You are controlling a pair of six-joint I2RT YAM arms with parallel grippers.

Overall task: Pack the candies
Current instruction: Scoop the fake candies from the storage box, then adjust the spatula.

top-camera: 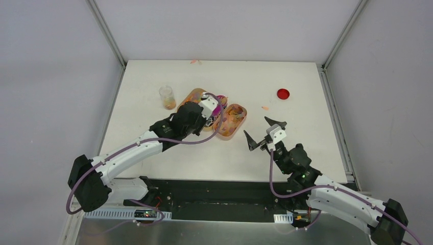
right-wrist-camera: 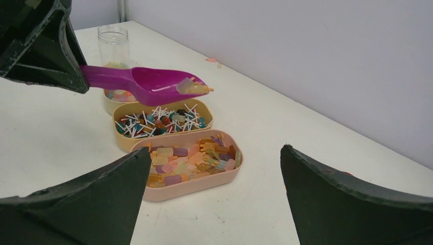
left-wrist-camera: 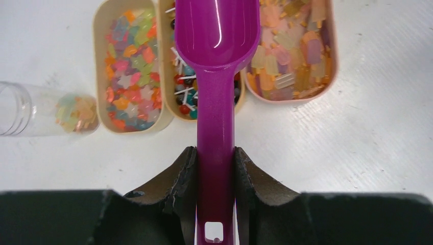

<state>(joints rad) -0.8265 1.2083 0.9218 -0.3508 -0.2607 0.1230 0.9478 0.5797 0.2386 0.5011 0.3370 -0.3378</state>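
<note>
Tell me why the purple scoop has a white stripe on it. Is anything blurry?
Left wrist view: the stripe is light glare on the shiny scoop. Right wrist view: the fingers nearest the lens are big, dark, soft-edged shapes; the candies look sharp. Top view: even light, only faint shadows.

We're looking down on three trays (left-wrist-camera: 98,66) side by side mid-table (top-camera: 153,81), with candies (left-wrist-camera: 130,76) in each. At nine o'clock of them stands the jar (top-camera: 167,97), a few candies inside. The scoop (left-wrist-camera: 217,76) hangs over the middle tray, its handle pinched in the left gripper (left-wrist-camera: 215,168). The disc (top-camera: 283,93) lies at two o'clock, and the right gripper (top-camera: 264,133), spread wide, is at four.
</note>
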